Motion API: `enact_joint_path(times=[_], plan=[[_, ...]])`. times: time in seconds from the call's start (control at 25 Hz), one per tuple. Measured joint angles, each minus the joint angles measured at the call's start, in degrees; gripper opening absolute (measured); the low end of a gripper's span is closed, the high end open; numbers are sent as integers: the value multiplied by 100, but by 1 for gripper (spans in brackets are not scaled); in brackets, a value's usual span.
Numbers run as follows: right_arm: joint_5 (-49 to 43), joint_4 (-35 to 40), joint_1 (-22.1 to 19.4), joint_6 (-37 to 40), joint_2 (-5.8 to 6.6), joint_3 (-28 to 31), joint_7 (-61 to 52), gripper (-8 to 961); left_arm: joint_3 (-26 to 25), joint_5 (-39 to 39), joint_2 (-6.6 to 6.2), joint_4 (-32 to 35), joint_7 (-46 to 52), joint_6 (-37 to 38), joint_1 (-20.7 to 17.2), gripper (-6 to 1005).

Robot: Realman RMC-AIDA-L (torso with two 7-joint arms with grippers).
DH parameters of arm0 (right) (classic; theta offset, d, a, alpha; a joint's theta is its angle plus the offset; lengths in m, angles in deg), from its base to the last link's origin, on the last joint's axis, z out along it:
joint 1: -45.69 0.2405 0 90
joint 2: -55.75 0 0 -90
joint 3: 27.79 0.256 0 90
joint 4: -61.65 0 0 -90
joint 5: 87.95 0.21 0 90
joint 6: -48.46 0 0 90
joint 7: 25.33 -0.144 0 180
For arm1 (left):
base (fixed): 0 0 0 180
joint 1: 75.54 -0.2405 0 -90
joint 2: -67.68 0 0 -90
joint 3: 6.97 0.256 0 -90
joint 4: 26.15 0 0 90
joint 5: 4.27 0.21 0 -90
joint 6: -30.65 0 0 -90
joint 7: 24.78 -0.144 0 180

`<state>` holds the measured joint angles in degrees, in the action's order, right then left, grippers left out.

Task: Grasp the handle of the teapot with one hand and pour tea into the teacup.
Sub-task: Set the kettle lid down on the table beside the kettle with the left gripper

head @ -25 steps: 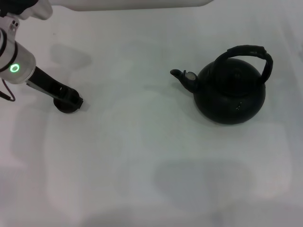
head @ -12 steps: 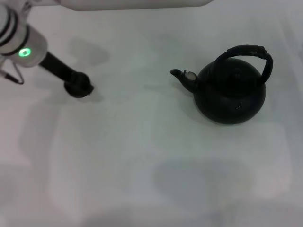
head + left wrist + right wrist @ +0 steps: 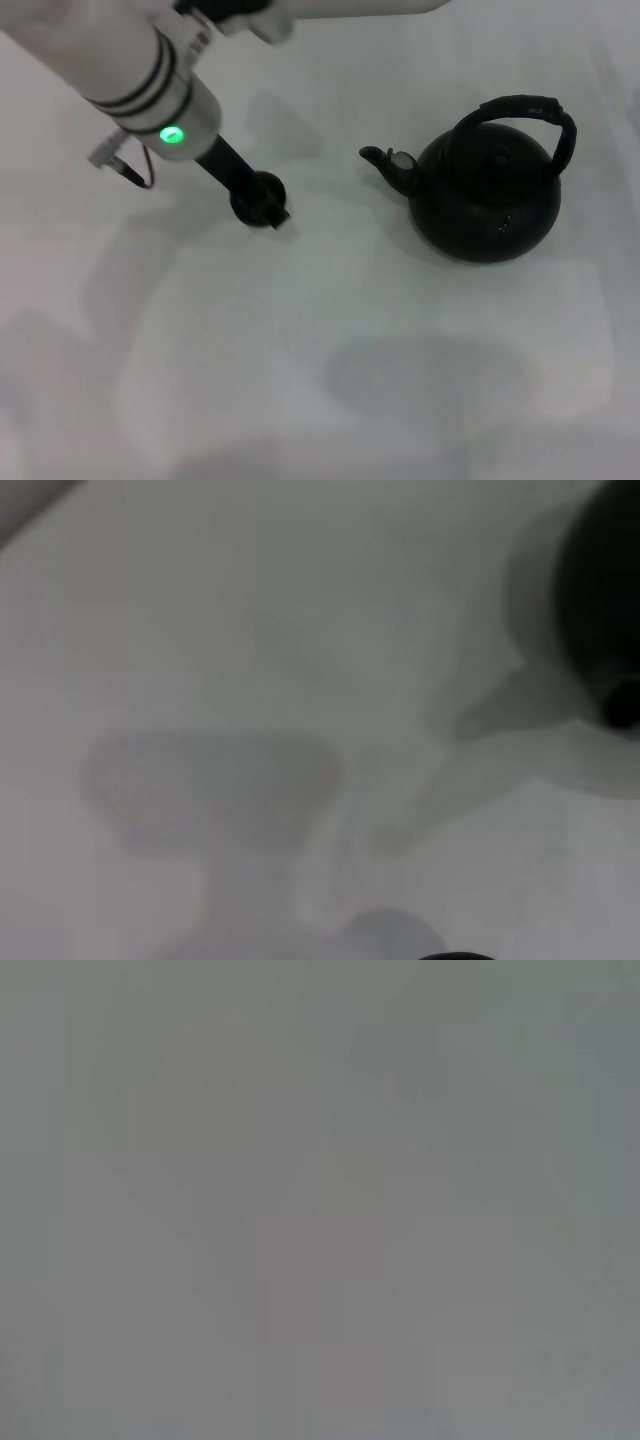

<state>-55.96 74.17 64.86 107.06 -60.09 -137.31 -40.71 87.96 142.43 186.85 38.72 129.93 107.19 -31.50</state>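
Over the last second your left gripper (image 3: pixel 262 203) has carried the cup (image 3: pixel 254 192) from near the bench's left edge across toward the middle, so it now sits much closer to the teapot (image 3: pixel 487 195). You can read that as the cup being brought within reach of the spout (image 3: pixel 385 164), which is what the pour will need; the teapot itself has not shifted at all. The left gripper appears closed on the cup, though black fingers against a black cup leave the exact hold hard to make out, and you cannot tell from the head view whether the cup is resting on the bench (image 3: pixel 320 340) or held just above it. The teapot stands upright toward the bench's right side, spout pointing left at the cup, with a clear gap of bare bench between spout tip and cup. The handle (image 3: pixel 530 115) arches over the lid, untouched, and nothing is near it. In the left wrist view you get only a dark rounded mass at one side, probably the teapot (image 3: pixel 600 610), too blurred to be sure. Your right gripper is not in sight anywhere; its wrist view shows plain grey. Judging by this, the handle grasp is not yet begun, and falls to the right arm.
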Motion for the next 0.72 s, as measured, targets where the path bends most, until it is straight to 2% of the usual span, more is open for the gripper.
enact_joint_path(times=[0.24, 0.44, 0.72], plan=[[0, 6, 21, -2, 0, -6, -5, 842, 752, -338, 4, 25, 146, -285, 16, 694], [0, 14, 25, 17, 8, 32, -7, 842, 942, -617, 10, -132, 151, -327, 112, 694], [0, 11, 56, 1, 18, 37, -9, 842, 963, -703, 10, -420, 155, -290, 208, 699]])
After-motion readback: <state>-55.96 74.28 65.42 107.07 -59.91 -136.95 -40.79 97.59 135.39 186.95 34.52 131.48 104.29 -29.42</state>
